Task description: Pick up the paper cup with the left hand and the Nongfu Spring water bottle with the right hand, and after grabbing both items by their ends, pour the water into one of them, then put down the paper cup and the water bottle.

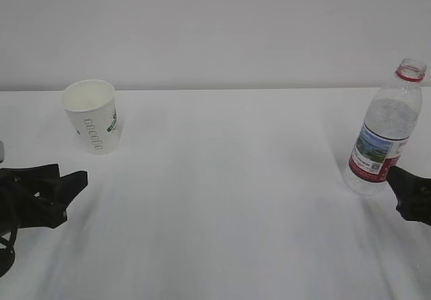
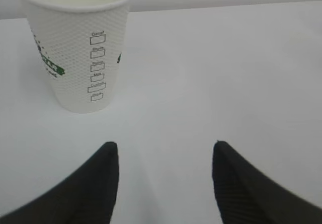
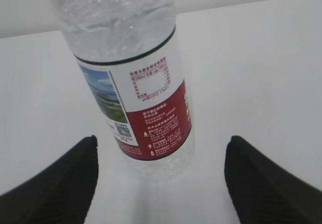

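Observation:
The white paper cup (image 1: 92, 116) with green lettering stands upright on the white table at the back left; the left wrist view shows the cup (image 2: 78, 43) ahead and to the left. My left gripper (image 1: 75, 182) hovers open in front of it, nothing between its fingers (image 2: 95, 183). The Nongfu Spring water bottle (image 1: 384, 133) stands upright at the right, uncapped, with a red neck ring. In the right wrist view the bottle (image 3: 138, 83) stands just beyond my open right gripper (image 3: 161, 143), whose fingers (image 3: 65, 178) flank its base without touching. Clear water fills the bottle.
The white table (image 1: 229, 199) stretches between cup and bottle, with a pale wall behind it. The table's back edge runs just behind both objects.

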{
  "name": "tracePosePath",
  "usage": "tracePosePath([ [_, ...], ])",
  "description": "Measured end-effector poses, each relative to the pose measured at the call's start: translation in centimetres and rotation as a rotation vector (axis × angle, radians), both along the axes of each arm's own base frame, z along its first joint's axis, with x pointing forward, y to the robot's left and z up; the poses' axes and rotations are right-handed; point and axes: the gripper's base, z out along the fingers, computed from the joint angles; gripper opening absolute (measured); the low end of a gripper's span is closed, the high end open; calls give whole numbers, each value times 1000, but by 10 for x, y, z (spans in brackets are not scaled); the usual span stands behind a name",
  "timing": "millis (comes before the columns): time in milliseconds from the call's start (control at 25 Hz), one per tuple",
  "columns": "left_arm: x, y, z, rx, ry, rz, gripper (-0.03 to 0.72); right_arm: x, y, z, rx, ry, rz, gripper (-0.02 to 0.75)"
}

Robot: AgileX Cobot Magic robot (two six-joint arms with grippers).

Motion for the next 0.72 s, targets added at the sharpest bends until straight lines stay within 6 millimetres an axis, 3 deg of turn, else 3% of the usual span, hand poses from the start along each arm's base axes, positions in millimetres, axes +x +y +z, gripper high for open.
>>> tracePosePath([
  [240,0,0,0,0,0,-4,434,5,1,-1,-7,-3,14,664],
  [720,0,0,0,1,0,-6,434,29,6,-15,-12,16,80,674],
])
